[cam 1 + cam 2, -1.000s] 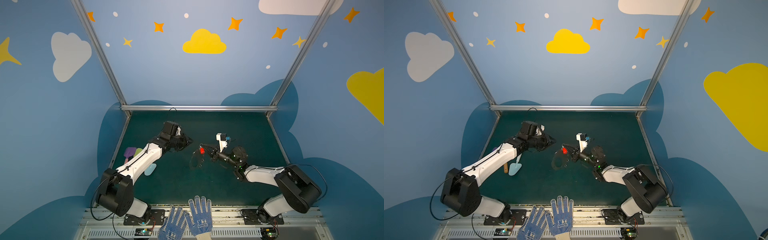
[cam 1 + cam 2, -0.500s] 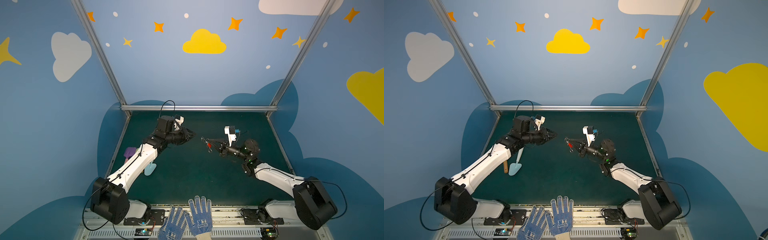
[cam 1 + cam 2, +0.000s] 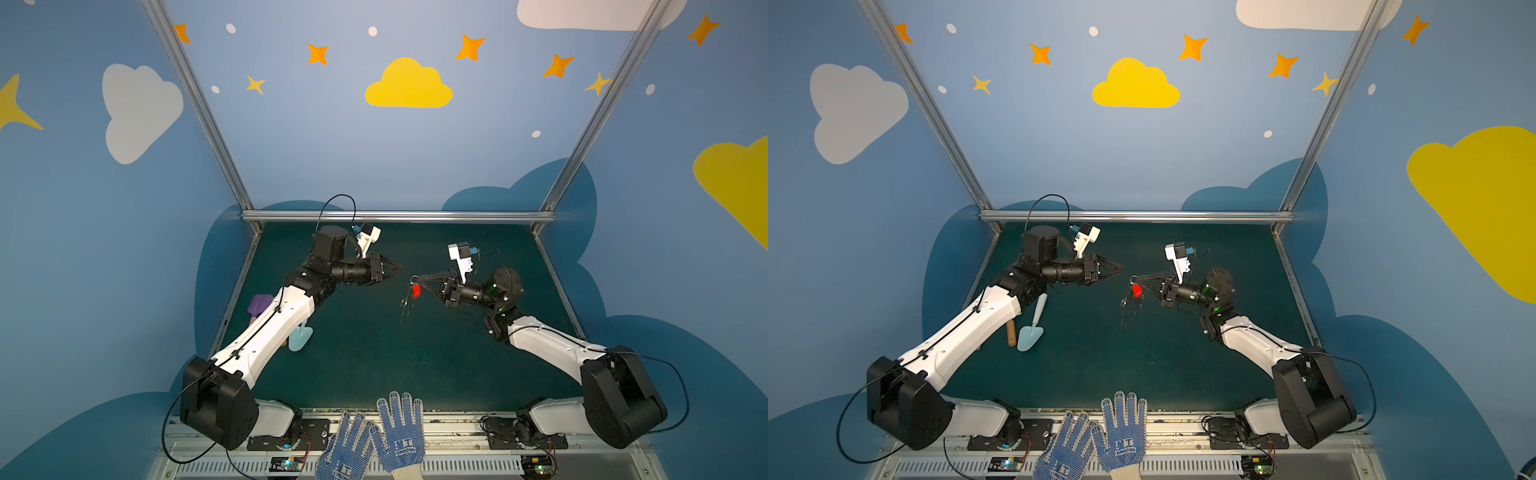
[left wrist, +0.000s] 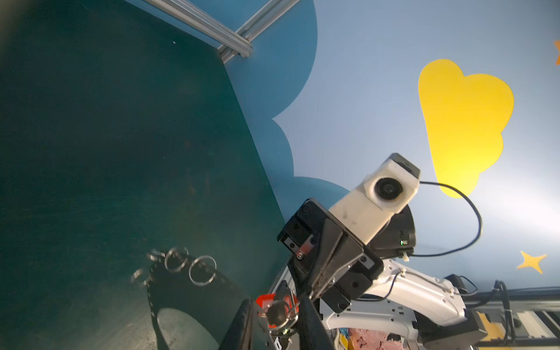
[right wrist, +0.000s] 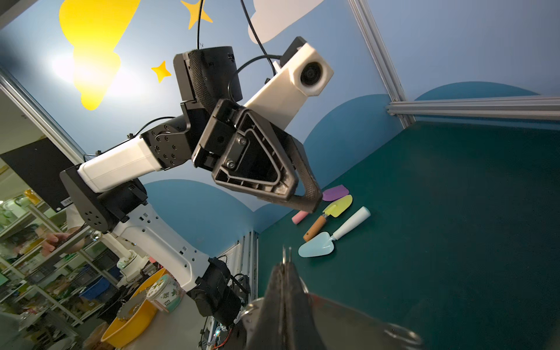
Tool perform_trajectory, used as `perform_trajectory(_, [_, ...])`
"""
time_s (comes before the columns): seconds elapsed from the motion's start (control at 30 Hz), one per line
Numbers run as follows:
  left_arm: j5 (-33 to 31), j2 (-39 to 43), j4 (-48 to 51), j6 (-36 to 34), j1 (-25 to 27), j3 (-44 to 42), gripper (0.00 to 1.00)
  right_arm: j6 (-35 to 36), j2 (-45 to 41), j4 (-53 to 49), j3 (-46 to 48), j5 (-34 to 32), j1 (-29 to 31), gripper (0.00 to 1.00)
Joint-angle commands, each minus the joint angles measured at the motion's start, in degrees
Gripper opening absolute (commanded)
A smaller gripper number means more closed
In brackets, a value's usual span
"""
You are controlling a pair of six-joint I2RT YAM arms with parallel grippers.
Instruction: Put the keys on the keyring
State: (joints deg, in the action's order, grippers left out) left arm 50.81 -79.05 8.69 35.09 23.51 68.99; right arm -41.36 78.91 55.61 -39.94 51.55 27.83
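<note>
Threading looked to be the step in hand, with both arms facing each other above the middle of the mat (image 3: 374, 365). The right arm reached in from 4 o'clock with its wrist level, the right gripper (image 3: 415, 282) clenched on the top of the keyring (image 4: 209, 288), which hung clear. The left arm stretched from 8 o'clock, elbow raised. The left gripper (image 3: 399, 268) was narrowly parted and empty, at 10 o'clock of the key (image 3: 417, 291). That red-tagged key dangled by the right gripper's tip; whether a split ring (image 4: 202, 270) already carried it was unclear. The next move called for a fine pinch on the key.
</note>
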Motion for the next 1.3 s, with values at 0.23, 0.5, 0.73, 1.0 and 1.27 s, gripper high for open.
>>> perform_trajectory(0.23, [5.4, 1.9, 0.0, -5.3, 1.5, 1.9, 0.33, -4.9, 1.4, 6.6, -2.6, 3.6, -0.4, 0.0])
perform_trajectory(0.5, [2.2, 0.4, 4.9, -9.3, 3.7, 3.8, 0.3, -6.5, 1.8, 8.0, -3.1, 4.5, -0.5, 0.0])
perform_trajectory(0.73, [0.3, -0.6, 6.5, -10.3, 4.4, 4.7, 0.29, -6.9, 1.3, 8.2, -3.0, 5.0, -0.5, 0.0])
perform_trajectory(1.0, [-4.5, 0.5, 7.3, -11.0, 4.4, 4.1, 0.4, -7.0, 0.9, 8.3, -2.5, 5.4, -0.5, 0.0])
perform_trajectory(1.27, [0.2, -0.8, 5.9, -10.7, 5.4, 4.5, 0.33, -7.5, 1.4, 8.8, -2.7, 5.4, -0.5, 0.0])
